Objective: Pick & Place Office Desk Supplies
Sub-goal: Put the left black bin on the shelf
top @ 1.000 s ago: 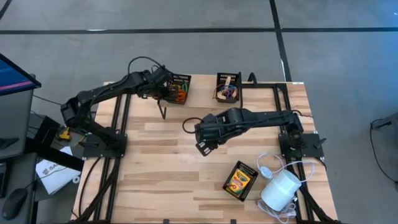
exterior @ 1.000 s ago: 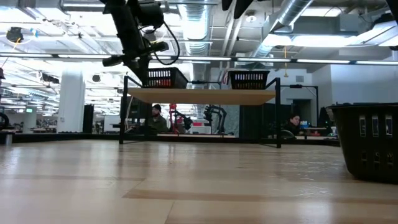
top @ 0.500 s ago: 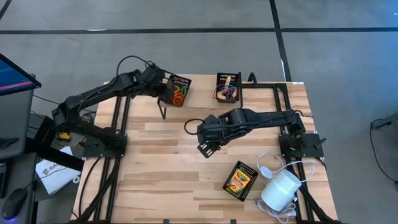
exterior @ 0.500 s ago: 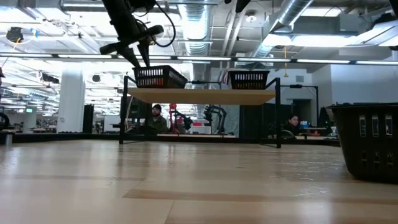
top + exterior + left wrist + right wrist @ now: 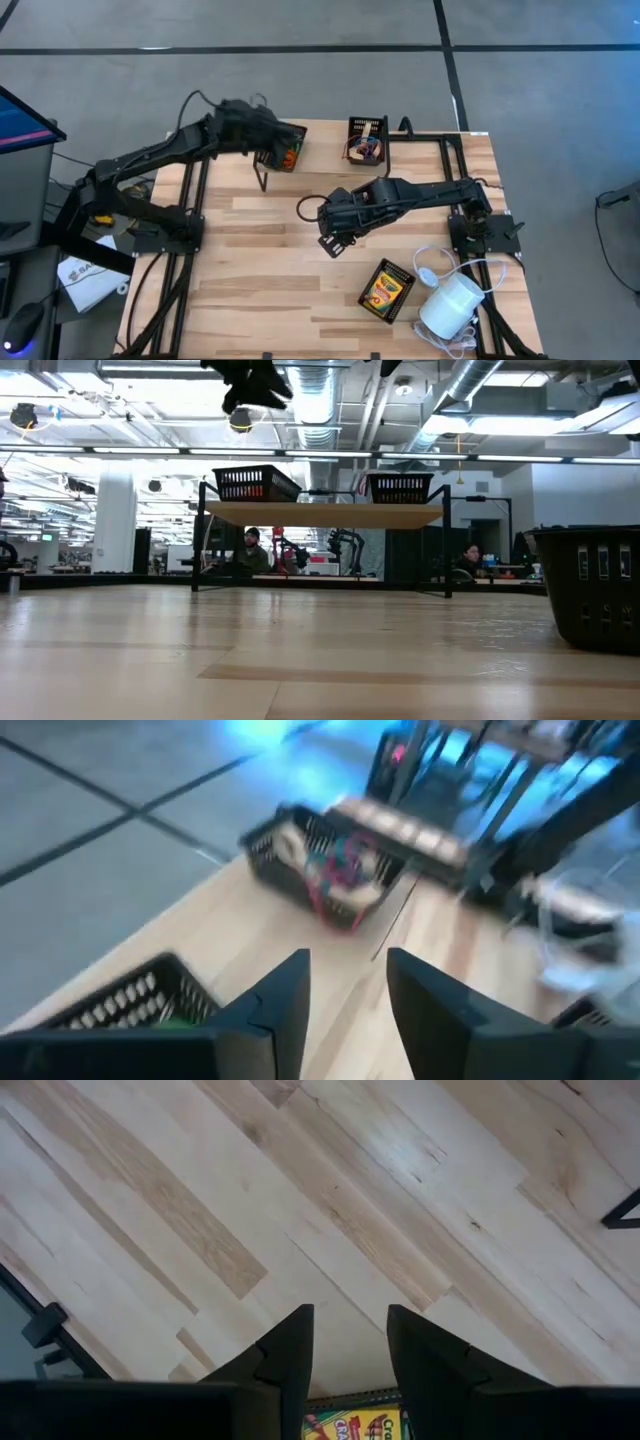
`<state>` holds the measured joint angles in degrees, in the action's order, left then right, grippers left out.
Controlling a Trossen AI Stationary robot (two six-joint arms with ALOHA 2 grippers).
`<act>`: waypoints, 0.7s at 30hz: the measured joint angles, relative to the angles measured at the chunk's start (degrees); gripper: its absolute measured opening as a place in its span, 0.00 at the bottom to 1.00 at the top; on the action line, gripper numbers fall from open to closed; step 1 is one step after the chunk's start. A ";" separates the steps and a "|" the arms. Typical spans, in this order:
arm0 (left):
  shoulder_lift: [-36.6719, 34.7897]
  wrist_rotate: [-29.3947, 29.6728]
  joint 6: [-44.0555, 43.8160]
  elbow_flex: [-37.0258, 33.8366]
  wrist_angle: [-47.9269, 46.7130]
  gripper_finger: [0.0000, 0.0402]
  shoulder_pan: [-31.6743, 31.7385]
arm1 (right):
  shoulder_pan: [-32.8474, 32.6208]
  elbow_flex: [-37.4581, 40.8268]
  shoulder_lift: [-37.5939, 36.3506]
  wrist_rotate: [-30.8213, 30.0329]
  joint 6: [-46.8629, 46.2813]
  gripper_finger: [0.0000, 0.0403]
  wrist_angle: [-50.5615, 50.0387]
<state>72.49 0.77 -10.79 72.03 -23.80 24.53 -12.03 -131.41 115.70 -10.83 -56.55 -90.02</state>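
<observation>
Crayon box [image 5: 386, 289] lies flat in a black mesh tray on the bench [image 5: 260, 280], front-right area, face up. Its long axis runs diagonally, one short end toward the back-right, the other toward the front-left. A sliver of its yellow-green edge also shows in the right wrist view [image 5: 355, 1426], just past that arm's fingers. White cylinder [image 5: 450, 305] with cord sits just beside the box, toward the right edge.

Two black mesh trays along the far edge. Left tray [image 5: 285, 146] holds orange, green and red elastic loops [image 5: 289, 154]; it looks tilted in the high view. Right tray [image 5: 367, 140] holds purple and orange loops [image 5: 364, 149]; long axis runs front to back. In the left wrist view the right tray [image 5: 330, 870] shows blurred, loops a tangle of red and purple.

Left end effector [image 5: 345, 1005] is at the far-left, right beside the left tray, raised above the bench; fingers apart, nothing between them. Right end effector [image 5: 348, 1355] hangs over mid-bench, fingers apart and empty, bare wood below, crayon box near it.

Bench is light wood planks, butcher-block pattern, on a black frame. Floor is grey with dark lines. A monitor [image 5: 20, 125] stands off the left side. Low view: open workshop hall with ceiling ducts and strip lights, seated people far behind, another mesh bin [image 5: 590, 585] at the right edge.
</observation>
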 joint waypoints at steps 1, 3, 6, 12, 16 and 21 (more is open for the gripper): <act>0.67 1.01 0.61 0.06 -0.99 0.31 -0.04 | 0.00 0.00 0.00 0.03 0.00 0.31 0.00; 3.14 2.09 -0.20 0.04 -5.79 0.29 1.70 | 0.00 0.00 0.00 0.29 -0.07 0.31 0.00; 7.82 2.69 -0.18 -0.19 -12.94 0.26 4.65 | 0.02 0.00 0.00 0.38 -1.53 0.31 0.00; 12.79 2.21 -3.28 -0.13 -14.40 0.23 6.17 | -0.36 0.00 0.00 0.86 -4.84 0.31 0.00; 12.85 7.18 -7.65 -0.11 -14.03 0.23 6.15 | -0.78 0.00 0.00 0.96 -6.67 0.31 0.00; 12.39 10.30 -9.20 -0.07 -14.65 0.23 6.55 | -0.81 0.00 0.00 1.33 -6.95 0.31 0.00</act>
<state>84.88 11.07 -19.99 71.96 -38.44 31.08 -12.84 -131.41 115.70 -9.50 -63.51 -90.02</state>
